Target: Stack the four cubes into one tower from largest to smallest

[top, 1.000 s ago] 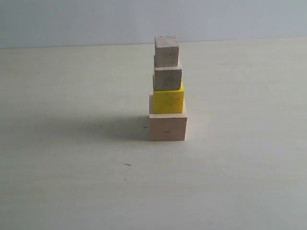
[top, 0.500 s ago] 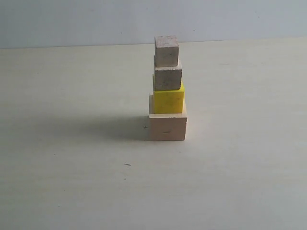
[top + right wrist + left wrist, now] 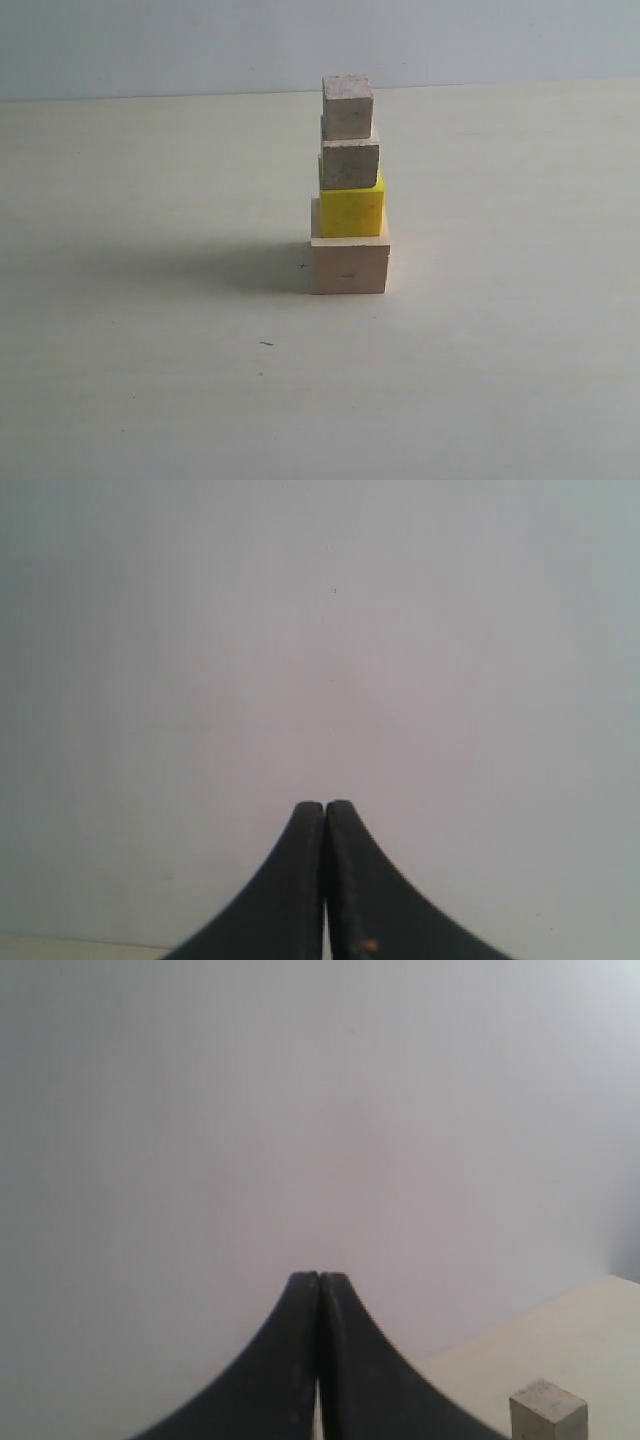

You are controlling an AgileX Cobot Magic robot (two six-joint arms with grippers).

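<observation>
Our left claw point(image 3: 318, 1278) has its 2 black fingers pressed flat together with nothing between them, and it faces a plain pale wall point(image 3: 300, 1110). Beyond its fingers, that wrist view catches a corner of the desk point(image 3: 575, 1335) and the top of 1 pale tan cube; we cannot tell from there which cube it is. Our right claw point(image 3: 325, 805) is likewise pressed together and empty, facing the same bare wall.

Neither claw appears in the exterior view. There the tower point(image 3: 349, 190) stands upright about midway between the desk's left and right edges, nearer the far edge than the near one. The large pale pinkish cube point(image 3: 349, 266) rests on the desk, the yellow cube point(image 3: 351, 212) sits on it, the smaller tan cube point(image 3: 350, 165) on that, and the smallest tan cube point(image 3: 347, 107) on top. All 4 touch, roughly centred. The tower's shadow point(image 3: 230, 268) falls leftward across the desk.
</observation>
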